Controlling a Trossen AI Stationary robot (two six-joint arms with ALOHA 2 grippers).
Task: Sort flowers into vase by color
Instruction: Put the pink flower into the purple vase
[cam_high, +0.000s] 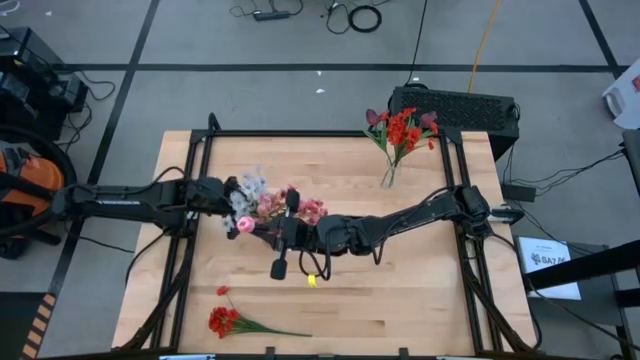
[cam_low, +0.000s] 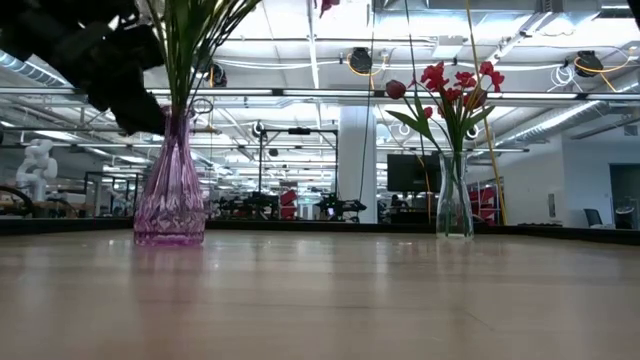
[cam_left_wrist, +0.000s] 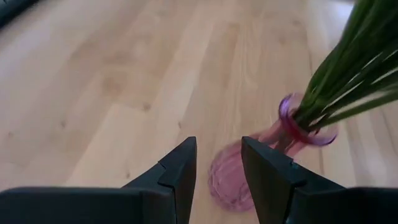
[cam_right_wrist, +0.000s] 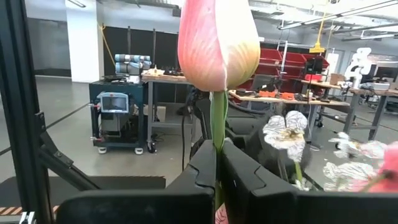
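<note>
A pink glass vase (cam_low: 170, 190) stands on its base left of the table's middle. It holds green stalks (cam_left_wrist: 348, 74) with pink and white heads (cam_high: 270, 203). My left gripper (cam_left_wrist: 217, 168) is open, above the table beside this vase (cam_left_wrist: 239, 180), at the left side of the bouquet (cam_high: 228, 196). My right gripper (cam_right_wrist: 217, 165) is shut on a single pink tulip (cam_high: 243, 225) just near of the bouquet. A clear vase (cam_low: 455, 205) with red flowers (cam_high: 402, 130) stands at the far right. A red spray (cam_high: 225, 320) lies flat near the near edge. My right gripper pinches the tulip's green stalk (cam_right_wrist: 217, 118) between its two fingers, a short way below the pink bud (cam_right_wrist: 217, 43). The fingers come level from the table's right and lie across the stalk. The tulip stands upright with its bud above the fingers; the stalk below is hidden by them.
A small yellow tag hangs on the right arm's cable. A black frame (cam_high: 330, 133) runs round the table's edges. Bare wood (cam_high: 400, 300) lies toward the near right. Beyond the far edge sits a black box (cam_high: 455, 105).
</note>
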